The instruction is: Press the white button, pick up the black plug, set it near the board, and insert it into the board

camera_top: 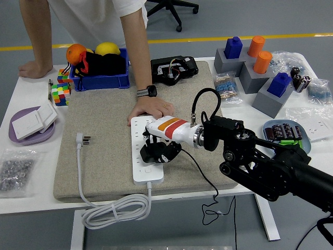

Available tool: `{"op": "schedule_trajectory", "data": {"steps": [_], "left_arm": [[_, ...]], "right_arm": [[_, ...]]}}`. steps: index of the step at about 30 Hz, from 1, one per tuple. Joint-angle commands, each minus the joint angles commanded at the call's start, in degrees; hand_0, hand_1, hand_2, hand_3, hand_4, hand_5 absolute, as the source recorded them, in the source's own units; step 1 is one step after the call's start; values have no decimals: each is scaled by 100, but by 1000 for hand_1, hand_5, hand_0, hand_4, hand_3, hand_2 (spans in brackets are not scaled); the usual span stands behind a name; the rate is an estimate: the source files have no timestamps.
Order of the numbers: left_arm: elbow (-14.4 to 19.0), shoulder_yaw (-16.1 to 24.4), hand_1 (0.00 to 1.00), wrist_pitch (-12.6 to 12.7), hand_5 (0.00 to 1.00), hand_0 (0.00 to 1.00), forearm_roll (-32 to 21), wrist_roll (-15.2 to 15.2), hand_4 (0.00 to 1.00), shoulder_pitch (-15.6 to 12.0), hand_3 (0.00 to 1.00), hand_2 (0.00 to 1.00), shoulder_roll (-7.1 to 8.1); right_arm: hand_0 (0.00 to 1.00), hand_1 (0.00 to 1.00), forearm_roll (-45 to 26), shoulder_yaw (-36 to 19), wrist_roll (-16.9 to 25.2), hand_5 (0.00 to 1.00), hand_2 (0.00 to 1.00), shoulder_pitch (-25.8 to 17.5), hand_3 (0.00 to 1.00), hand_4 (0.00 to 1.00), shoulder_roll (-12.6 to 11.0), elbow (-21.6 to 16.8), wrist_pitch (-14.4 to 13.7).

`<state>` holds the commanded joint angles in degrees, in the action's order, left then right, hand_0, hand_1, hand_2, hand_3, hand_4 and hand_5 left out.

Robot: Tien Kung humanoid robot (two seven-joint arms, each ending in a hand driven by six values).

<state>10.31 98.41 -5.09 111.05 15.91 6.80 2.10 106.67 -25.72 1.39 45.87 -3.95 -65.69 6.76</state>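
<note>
We saw the right hand (157,151) reaching over the white board (146,149) on the grey mat (104,130), its dark fingers (151,154) curled down around the black plug (162,152), which sat on or just above the board's lower half; we could not tell whether it was seated. A person's hand (150,110) pressed flat on the board's far end. The board's own white plug (83,139) lay on the mat, left of the board.
</note>
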Motion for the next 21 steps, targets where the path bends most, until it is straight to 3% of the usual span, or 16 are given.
{"op": "schedule_trajectory", "data": {"steps": [11,21], "left_arm": [[0,53,736,-2,474,787,82,7,538,-39,766,702,-1],[0,19,736,15,472,787,-12,9,538,-20,766,702,-17]], "right_arm": [[259,396,80,-283,-80,2,393,-106,435,793,-253,-259,68],[260,396,138,-208,-285,2,393,-68,439,794,-496,-528,245]]}}
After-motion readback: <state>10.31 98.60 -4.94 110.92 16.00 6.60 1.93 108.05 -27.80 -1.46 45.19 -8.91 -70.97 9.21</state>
